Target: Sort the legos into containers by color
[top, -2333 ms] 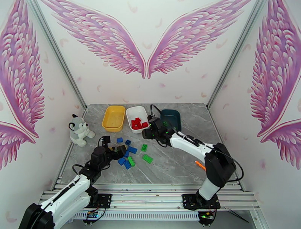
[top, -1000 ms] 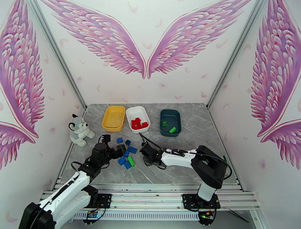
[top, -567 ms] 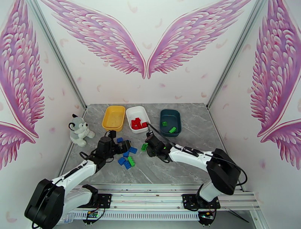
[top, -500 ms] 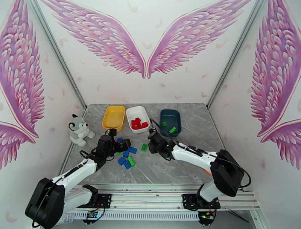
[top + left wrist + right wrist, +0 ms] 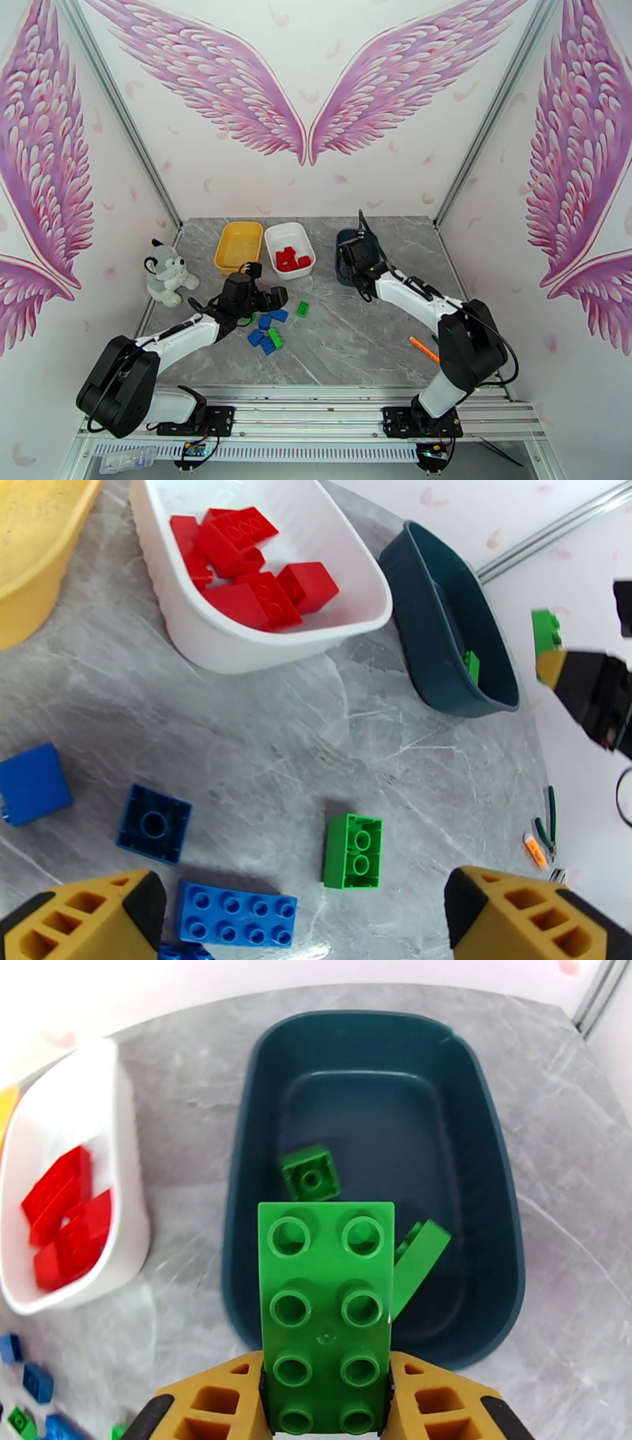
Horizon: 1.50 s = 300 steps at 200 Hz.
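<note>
Fingers of the right gripper are clenched on a long green brick, which is held studs-up over the near end of the teal tray. Two smaller green pieces are seen lying inside that tray, one flat and one tilted. The left gripper is spread wide with nothing grasped, and is hung low above the grey marble table. A short green brick is seen on the table just ahead of its fingers, and blue bricks are scattered near the left finger. Red bricks are gathered in the white tray, which is set between the yellow tray and the teal one. From above, a plush husky is seen at the table's left edge and a small orange object on its right side. The table is enclosed by white walls painted with pink wings.
</note>
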Tool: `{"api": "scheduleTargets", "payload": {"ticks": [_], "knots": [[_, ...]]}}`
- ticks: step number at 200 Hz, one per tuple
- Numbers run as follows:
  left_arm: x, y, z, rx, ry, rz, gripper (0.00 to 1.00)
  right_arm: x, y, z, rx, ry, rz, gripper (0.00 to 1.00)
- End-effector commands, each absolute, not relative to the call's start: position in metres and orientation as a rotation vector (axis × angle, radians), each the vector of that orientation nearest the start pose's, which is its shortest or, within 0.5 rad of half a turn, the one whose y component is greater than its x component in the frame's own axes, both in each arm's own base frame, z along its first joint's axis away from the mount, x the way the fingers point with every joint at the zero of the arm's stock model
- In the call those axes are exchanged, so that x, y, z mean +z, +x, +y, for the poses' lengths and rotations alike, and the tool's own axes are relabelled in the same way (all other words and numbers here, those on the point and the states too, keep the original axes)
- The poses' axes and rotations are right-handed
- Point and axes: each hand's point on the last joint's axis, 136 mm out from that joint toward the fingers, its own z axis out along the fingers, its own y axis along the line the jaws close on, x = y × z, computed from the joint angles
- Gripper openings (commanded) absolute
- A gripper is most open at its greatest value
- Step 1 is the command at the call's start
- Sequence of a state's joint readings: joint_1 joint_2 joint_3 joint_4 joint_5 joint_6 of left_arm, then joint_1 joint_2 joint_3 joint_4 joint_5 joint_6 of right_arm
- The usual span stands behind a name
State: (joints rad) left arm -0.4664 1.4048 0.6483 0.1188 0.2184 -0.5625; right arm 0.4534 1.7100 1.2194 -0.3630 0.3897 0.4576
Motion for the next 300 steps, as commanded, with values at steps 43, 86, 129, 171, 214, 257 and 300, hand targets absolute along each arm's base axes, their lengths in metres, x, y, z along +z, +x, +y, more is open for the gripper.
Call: {"api": "scheduleTargets", "payload": {"ticks": [43,86,129,171,214,257,300], "knots": [[0.138,0.336,-0.221,-0.744,0.122,2.213,0.99,0.146,0.445,0.141,0.033,0.172,2.290,0.84],[0.192,0.342,-0.217,-0.779,0.099,2.059,0.99,0.163,0.419,0.140,0.133,0.139,2.217,0.99],[0.209,0.357,-0.226,-0.971,0.053,2.022,0.99,0.183,0.391,0.124,0.179,0.208,2.143,0.99],[0.226,0.358,-0.235,-0.912,0.096,1.937,0.99,0.194,0.370,0.125,0.285,0.207,2.104,0.99],[0.241,0.372,-0.218,-0.831,0.012,1.925,0.99,0.201,0.358,0.113,0.281,0.212,2.003,0.99],[0.246,0.382,-0.246,-1.085,0.119,1.848,0.99,0.209,0.341,0.109,0.321,0.183,1.950,0.99],[0.258,0.384,-0.272,-1.197,0.179,1.825,0.99,0.196,0.338,0.112,0.319,0.148,1.981,0.99]]}}
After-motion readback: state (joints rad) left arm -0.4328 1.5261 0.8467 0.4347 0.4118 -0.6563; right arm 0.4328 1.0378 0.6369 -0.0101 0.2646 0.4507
